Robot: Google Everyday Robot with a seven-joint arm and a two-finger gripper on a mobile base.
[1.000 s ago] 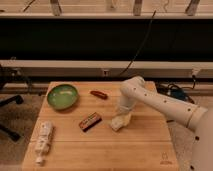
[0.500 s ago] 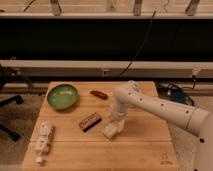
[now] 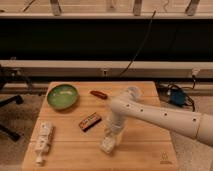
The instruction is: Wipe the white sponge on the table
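Gripper [image 3: 113, 134] over white sponge [image 3: 108, 145] on table [image 3: 145, 150]; contact pt hidden.

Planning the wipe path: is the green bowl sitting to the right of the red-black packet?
No, the green bowl sits left of the red-black packet; the gripper presses the white sponge.

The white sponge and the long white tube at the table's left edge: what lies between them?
In the camera view, only bare table separates the white sponge, under the gripper, from the white tube. The red-black packet lies farther back, off that line.
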